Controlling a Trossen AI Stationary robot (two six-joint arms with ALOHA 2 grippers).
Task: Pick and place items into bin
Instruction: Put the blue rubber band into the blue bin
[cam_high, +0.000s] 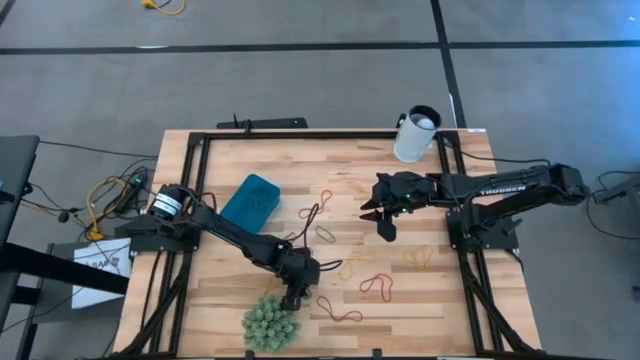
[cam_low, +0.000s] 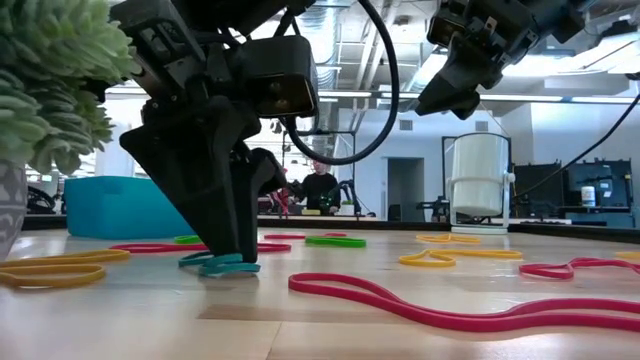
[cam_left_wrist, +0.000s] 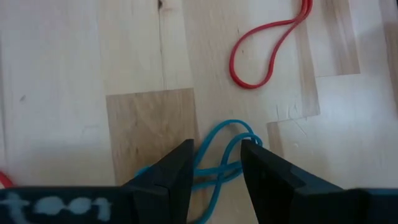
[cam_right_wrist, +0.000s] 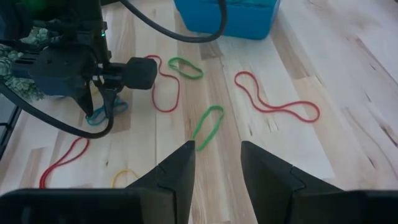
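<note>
Reaching down with my left gripper (cam_left_wrist: 214, 163), I have the fingertips on the wooden table (cam_high: 420, 300), one on each side of a blue rubber band (cam_left_wrist: 219, 152). The jaws stand apart around it and have not closed on it yet, so nothing is held. This spot is just beside the green spiky ball (cam_high: 270, 323), and the teal bin (cam_high: 250, 201) is some way off, toward the far left part of the table.

My right gripper (cam_high: 381, 218) hangs above the middle of the table, jaws also apart and empty; under it lies a green band (cam_right_wrist: 208, 126).

As I judge it, the task is only near its beginning. Many bands are not collected: red ones (cam_high: 377, 287), yellow ones (cam_high: 420, 259), green and orange ones, all spread on the wood. What is inside the bin I cannot tell from these views. After this blue band there is much left to do.
</note>
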